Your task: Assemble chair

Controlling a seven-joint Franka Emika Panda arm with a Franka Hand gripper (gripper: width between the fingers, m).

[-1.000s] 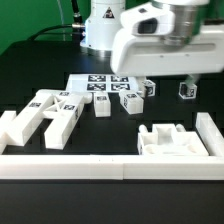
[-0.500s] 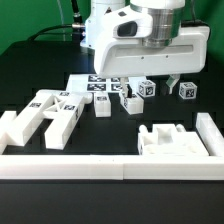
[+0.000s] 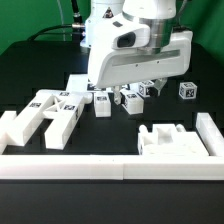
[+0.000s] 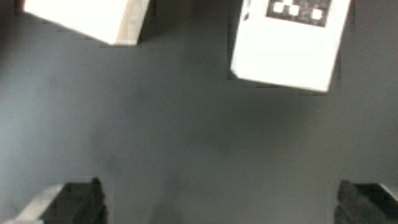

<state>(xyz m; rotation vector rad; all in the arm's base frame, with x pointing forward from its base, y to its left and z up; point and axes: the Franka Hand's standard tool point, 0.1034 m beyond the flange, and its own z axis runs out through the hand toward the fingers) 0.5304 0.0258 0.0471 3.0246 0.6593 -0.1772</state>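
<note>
The chair lies in loose white tagged pieces on the black table. A frame with two long legs sits at the exterior view's left, small blocks point(image 3: 102, 103) point(image 3: 132, 98) in the middle, another block point(image 3: 187, 90) at the right, and a notched slab point(image 3: 168, 140) near the front. My gripper point(image 3: 137, 82) hangs low over the middle blocks, its fingertips showing below the white hand. In the wrist view the gripper point(image 4: 224, 205) is open with only bare table between its dark fingers point(image 4: 75, 200). Beyond them lie a plain white piece point(image 4: 89, 20) and a tagged one point(image 4: 294, 45).
A long white border rail point(image 3: 110, 166) runs along the front and turns up the exterior view's right side point(image 3: 207, 130). The marker board point(image 3: 82, 84) lies behind the blocks, mostly covered by the hand. The robot's base point(image 3: 100, 30) stands at the back.
The arm has swung toward the exterior view's left and dropped lower, now covering the marker board and hanging over the middle blocks. The jaws have stayed open.
</note>
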